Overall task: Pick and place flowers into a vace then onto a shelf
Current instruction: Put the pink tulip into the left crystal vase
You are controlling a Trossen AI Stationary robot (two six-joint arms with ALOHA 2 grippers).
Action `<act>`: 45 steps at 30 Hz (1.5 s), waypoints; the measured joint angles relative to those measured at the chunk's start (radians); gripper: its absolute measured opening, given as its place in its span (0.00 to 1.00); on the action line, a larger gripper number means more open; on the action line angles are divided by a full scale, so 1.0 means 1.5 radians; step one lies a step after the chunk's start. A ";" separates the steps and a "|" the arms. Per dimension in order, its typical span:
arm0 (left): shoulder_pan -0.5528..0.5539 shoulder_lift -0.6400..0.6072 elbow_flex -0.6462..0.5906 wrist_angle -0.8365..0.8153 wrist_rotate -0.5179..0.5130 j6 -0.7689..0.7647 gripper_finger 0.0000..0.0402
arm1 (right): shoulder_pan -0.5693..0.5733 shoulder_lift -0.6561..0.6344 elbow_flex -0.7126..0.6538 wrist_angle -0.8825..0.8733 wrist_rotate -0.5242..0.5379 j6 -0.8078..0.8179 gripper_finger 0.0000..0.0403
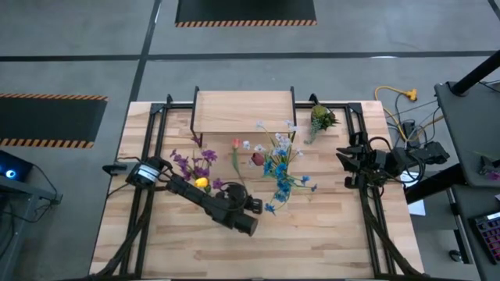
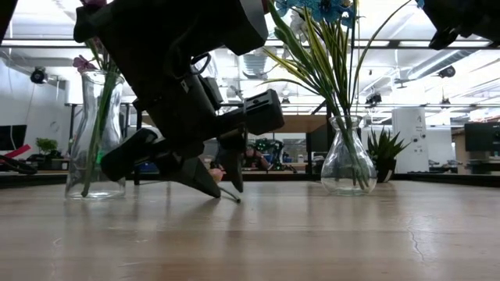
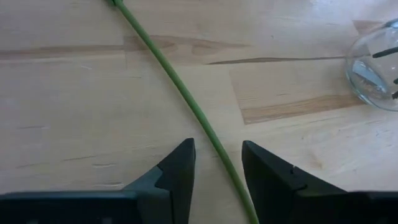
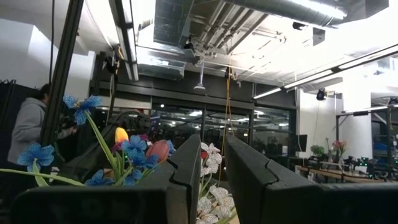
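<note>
Reaching low over mid-bench with left tool (image 3: 217,171), fingers apart and straddling a loose flower stem (image 3: 180,90) lying flat, lining up a pinch. Waiting raised at right edge: right tool (image 4: 214,168), fingers slightly apart, holding nothing. Shelf (image 1: 244,109) standing far, bare.

Odds and ends
Yellow-green tuft (image 1: 321,119) near the right gripper (image 1: 346,161), toward the table's far edge; yellow cable (image 1: 394,95) farther from it, on the floor.
</note>
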 joint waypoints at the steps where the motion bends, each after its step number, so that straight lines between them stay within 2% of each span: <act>1: 0.000 0.000 0.000 -0.001 0.000 0.000 0.29 | 0.000 0.000 0.000 0.000 0.000 0.000 0.16; 20: 0.013 0.002 0.008 0.006 -0.006 -0.031 0.27 | 0.000 0.000 0.000 0.001 0.000 0.000 0.16; 31: 0.017 0.002 0.007 0.002 -0.003 -0.028 0.14 | 0.000 0.000 0.000 0.001 0.000 0.000 0.16; 38: 0.018 0.001 0.006 -0.008 0.019 -0.022 0.02 | 0.000 0.000 0.000 0.001 0.000 0.000 0.16; 45: 0.012 -0.006 0.007 -0.017 0.057 -0.005 0.00 | 0.000 0.000 0.000 0.001 0.000 0.000 0.16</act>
